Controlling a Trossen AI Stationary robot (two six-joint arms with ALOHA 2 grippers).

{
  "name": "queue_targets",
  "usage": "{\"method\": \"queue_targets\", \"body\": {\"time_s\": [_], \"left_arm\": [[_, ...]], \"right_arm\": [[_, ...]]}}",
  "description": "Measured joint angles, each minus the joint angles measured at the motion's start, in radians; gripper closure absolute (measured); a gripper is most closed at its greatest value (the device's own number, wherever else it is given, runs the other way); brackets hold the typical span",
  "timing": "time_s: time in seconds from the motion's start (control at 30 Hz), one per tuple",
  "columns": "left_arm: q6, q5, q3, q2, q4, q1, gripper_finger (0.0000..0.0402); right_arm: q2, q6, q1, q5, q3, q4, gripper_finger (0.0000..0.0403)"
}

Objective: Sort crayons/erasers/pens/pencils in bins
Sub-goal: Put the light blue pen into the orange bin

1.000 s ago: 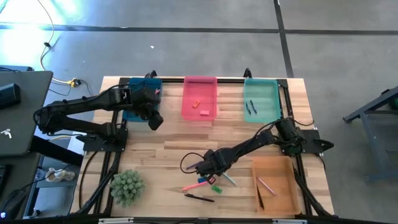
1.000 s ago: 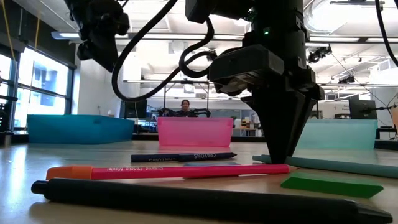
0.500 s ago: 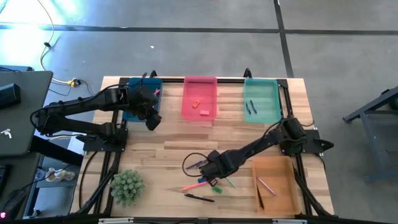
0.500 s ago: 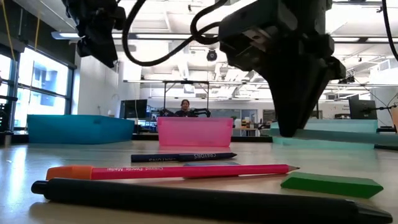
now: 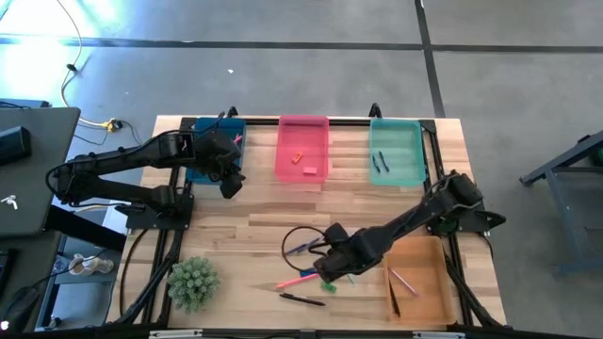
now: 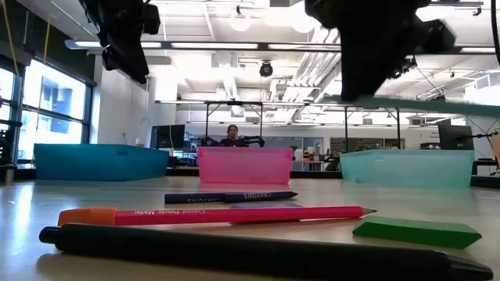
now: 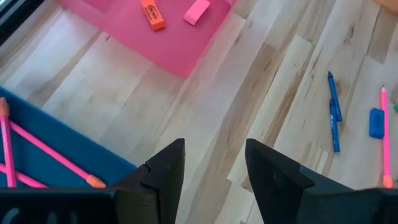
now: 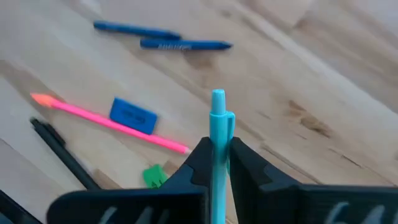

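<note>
Pink bin (image 5: 303, 151) with two erasers (image 5: 302, 164), teal bin (image 5: 397, 153) crayons

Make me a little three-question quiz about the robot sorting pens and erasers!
1. True or false: the right gripper holds a teal pen.
2. Which bin holds two erasers? A) pink bin B) orange bin C) teal bin
3. Fill in: the loose blue eraser lies touching a ___ pencil.

Key: 1 true; 2 A; 3 pink.
</note>
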Motion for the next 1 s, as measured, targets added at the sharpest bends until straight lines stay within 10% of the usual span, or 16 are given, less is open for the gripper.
{"method": "queue_targets", "body": {"time_s": [1.0], "left_arm": [[-0.288, 0.125, 0.0, 0.059, 0.408, -0.174, 0.0245]], "right_arm": [[-0.287, 0.156, 0.213, 0.275, -0.006, -0.564, 0.0391]]}}
